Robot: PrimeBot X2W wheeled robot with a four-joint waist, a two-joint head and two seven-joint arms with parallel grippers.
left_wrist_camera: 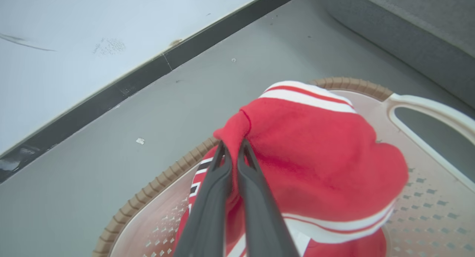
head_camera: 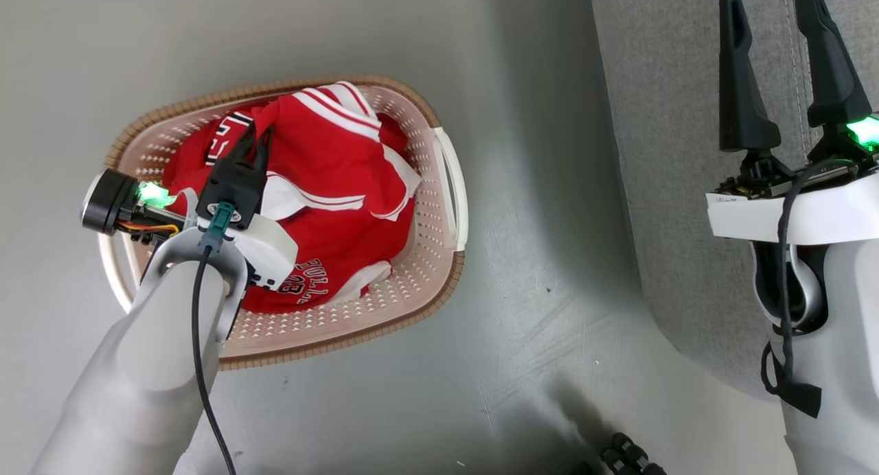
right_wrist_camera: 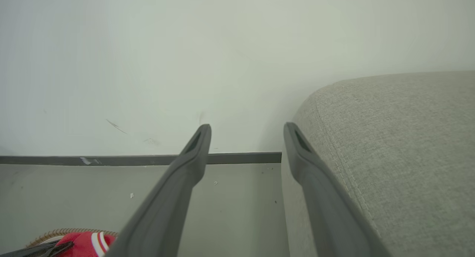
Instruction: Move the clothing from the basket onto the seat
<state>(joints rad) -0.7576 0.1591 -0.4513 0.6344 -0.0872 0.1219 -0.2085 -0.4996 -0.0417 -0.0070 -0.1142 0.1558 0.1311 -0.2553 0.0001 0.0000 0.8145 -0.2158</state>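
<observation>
Red clothing (head_camera: 329, 187) with white stripes fills the cream basket (head_camera: 439, 255) on the grey floor left of centre. My left gripper (head_camera: 255, 133) is shut on a bunched fold of that clothing (left_wrist_camera: 315, 153), pinched between its dark fingers (left_wrist_camera: 215, 182) and pulled up above the basket rim (left_wrist_camera: 156, 182). The grey seat (head_camera: 673, 187) lies at the right. My right gripper (head_camera: 769, 1) stands open over the seat's edge with nothing between its fingers. In the right wrist view the seat (right_wrist_camera: 400, 156) is to the right of that gripper (right_wrist_camera: 246, 129).
A pale wall (right_wrist_camera: 185, 64) with a dark baseboard (right_wrist_camera: 130, 160) runs behind the basket. Bare grey floor (head_camera: 535, 290) separates the basket from the seat. The basket's white side handle (head_camera: 457, 187) faces the seat. A dark object (head_camera: 628, 454) sits at the bottom edge.
</observation>
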